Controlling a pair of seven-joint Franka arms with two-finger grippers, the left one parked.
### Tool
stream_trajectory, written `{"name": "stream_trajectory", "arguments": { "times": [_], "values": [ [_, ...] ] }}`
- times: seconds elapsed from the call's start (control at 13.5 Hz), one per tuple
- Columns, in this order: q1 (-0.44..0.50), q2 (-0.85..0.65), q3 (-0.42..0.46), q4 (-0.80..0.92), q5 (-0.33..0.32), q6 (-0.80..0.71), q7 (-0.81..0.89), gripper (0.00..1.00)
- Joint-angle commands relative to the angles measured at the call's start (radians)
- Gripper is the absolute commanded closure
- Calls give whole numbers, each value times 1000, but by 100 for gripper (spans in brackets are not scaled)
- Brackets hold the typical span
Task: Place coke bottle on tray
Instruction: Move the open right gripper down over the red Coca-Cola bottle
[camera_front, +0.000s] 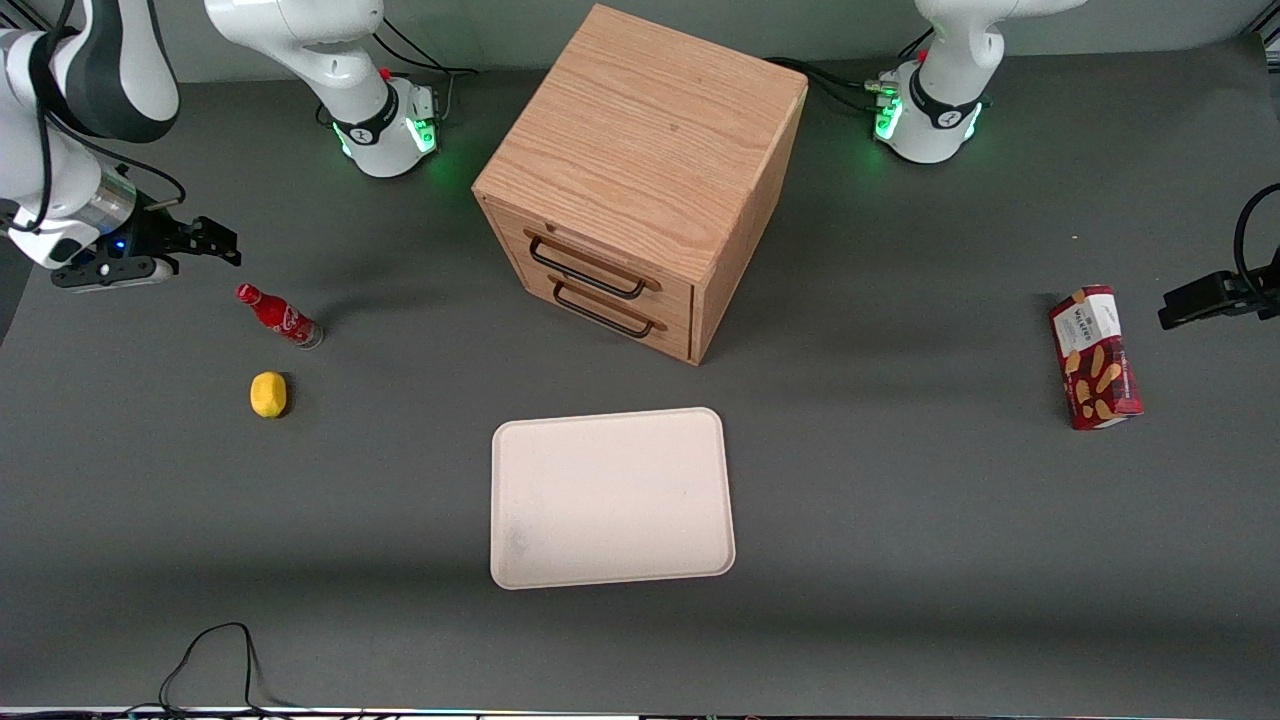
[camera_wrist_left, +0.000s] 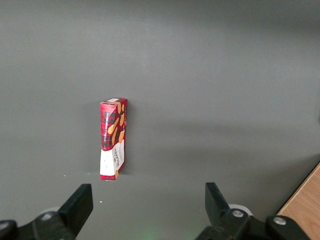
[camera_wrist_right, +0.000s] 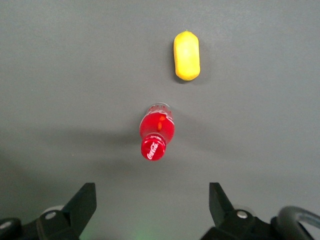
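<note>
While my end effector (camera_front: 205, 243) hangs in the air at the working arm's end of the tabletop (camera_front: 900, 520), its two fingers (camera_wrist_right: 82, 202) stand wide apart and hold nothing. The coke bottle (camera_front: 279, 316) stands upright on the tabletop close to my end effector, a little nearer to the front camera than it, and nothing touches it. From my wrist camera I look down on its red cap (camera_wrist_right: 153, 148), which bears white lettering, with the red body widening beneath it. The bottle sits between the lines of my two fingers but well clear of both.

A small yellow lemon-like fruit (camera_front: 268, 394) lies on the tabletop just beside the bottle, nearer to the front camera, apart from it.

The tray (camera_front: 611, 497) lies flat near the middle of the tabletop, cream-beige with rounded corners and a low rim, and it carries nothing. It is well apart from the bottle, toward the parked arm's end. A wooden drawer cabinet (camera_front: 640, 180) stands farther from the front camera than the tray, turned at an angle, with two dark handles (camera_front: 590, 268) on its drawer fronts. A red snack box (camera_front: 1094, 357) lies far off toward the parked arm's end of the tabletop.
</note>
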Motion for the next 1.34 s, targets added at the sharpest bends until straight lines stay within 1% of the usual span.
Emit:
{"name": "stream_trajectory", "arguments": {
  "times": [0.0,0.15,0.3,0.37,0.74,1.26],
  "values": [
    [-4,0,0,-58,-18,74,-20,0],
    [-4,30,0,-73,-24,120,-25,0],
    [-8,42,-15,-103,-49,168,-40,0],
    [-8,46,-32,-109,-50,186,-43,0],
    [-7,120,-32,-107,-50,258,-43,1],
    [1,132,-26,-109,-49,272,-32,2]
  ]
}}
